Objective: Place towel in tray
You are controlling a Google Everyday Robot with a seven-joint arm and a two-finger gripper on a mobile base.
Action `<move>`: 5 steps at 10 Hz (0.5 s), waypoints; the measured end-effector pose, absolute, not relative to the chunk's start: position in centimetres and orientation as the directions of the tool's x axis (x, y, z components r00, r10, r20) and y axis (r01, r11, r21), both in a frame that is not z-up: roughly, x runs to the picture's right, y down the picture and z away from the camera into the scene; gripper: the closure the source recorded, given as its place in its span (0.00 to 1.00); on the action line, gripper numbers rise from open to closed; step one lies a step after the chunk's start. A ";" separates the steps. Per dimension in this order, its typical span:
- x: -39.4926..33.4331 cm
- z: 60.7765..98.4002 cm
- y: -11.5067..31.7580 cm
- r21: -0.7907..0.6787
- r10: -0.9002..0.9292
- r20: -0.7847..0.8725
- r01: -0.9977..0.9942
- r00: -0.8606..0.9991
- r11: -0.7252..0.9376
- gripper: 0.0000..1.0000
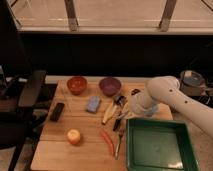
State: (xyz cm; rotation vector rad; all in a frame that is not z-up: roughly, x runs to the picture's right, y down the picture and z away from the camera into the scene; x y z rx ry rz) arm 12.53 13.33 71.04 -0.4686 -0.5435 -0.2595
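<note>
Green tray (159, 150), just one, orange bowl (77, 85), purple bowl (110, 86), closed gripper (121, 105) beside banana (109, 114)

I see a wooden table (50, 150) near centre, dimly lit. A black chair (27, 92) is at left, just beside the table's edge. On the far side a dark wall (115, 57) runs under a bright window (115, 12) with slanted frame bars (71, 15). All the light comes from the far side.
</note>
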 end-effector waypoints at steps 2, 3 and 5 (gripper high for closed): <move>16.6 70.6 14.8 -0.394 -0.060 0.506 0.293 0.860 0.871 1.00; 18.0 70.5 15.6 -0.412 -0.035 0.488 0.266 0.872 0.871 1.00; 20.1 70.5 18.3 -0.463 0.027 0.454 0.210 0.890 0.861 1.00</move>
